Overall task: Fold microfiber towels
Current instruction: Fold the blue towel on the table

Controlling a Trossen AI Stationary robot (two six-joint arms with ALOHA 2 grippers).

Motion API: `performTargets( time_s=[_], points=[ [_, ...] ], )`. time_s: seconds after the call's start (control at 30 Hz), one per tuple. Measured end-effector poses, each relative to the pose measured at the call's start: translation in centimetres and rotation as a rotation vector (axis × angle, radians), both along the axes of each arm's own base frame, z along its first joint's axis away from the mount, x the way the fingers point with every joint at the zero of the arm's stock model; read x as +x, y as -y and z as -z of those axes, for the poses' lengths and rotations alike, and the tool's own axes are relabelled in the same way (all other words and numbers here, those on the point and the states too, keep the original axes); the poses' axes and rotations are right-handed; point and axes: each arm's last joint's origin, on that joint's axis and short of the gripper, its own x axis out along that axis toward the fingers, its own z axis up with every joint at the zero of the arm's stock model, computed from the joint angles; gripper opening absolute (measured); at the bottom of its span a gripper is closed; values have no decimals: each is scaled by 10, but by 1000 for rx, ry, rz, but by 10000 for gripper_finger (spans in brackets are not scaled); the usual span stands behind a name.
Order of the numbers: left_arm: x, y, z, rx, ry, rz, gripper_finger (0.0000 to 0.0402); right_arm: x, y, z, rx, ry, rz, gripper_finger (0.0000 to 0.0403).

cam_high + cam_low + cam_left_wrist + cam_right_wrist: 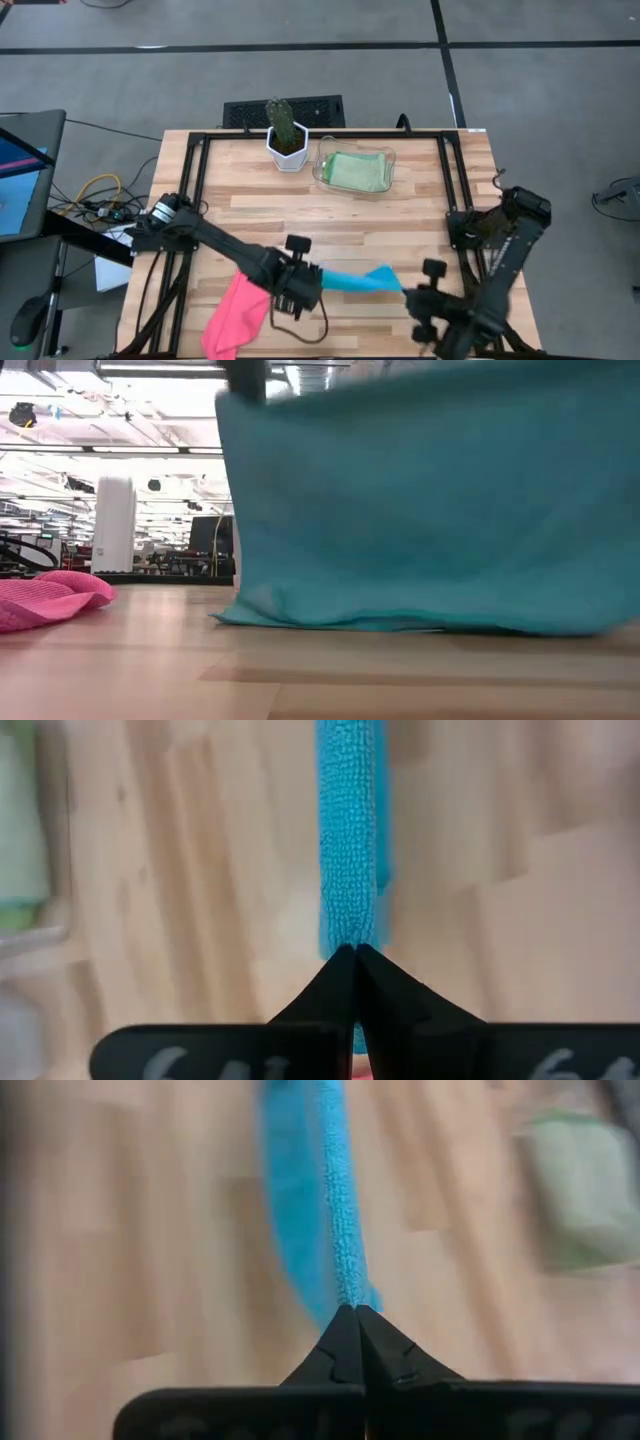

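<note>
While two tools [310, 285] [408, 290] pinch one turquoise towel [352, 281], one pink towel [236, 316] lies.

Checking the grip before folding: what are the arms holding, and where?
Both grippers, left and right, pinch the blue towel by its upper edge, one at each end.

turquoise towel [348, 850]: nubby matt cloth | table [400, 225]: smooth pale wood | tray [322, 170]: clear glossy plastic

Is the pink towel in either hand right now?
No, the pink towel lies loose on the table; both hands pinch the turquoise towel.
</note>
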Motion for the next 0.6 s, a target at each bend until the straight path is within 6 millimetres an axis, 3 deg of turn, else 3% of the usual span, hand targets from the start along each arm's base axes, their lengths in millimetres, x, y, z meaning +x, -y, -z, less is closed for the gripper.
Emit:
performTargets(
  time_s=[0.2, 0.33, 0.47, 0.6],
  points=[
    [-24, 48, -67, -138, 196, 74, 0, -28, -34, -49, 214, 145, -93, 4],
    [-36, 58, -92, -81, 305, 97, 0, -33, -31, -55, 184, 177, -73, 4],
    [-30, 40, -80, -42, 222, 22, 0, -18, -10, -37, 83, 104, 50, 4],
    [-14, 18, -32, -3, 37, 3, 0, 4, 10, -4, 0, 3, 121, 4]
  ],
)
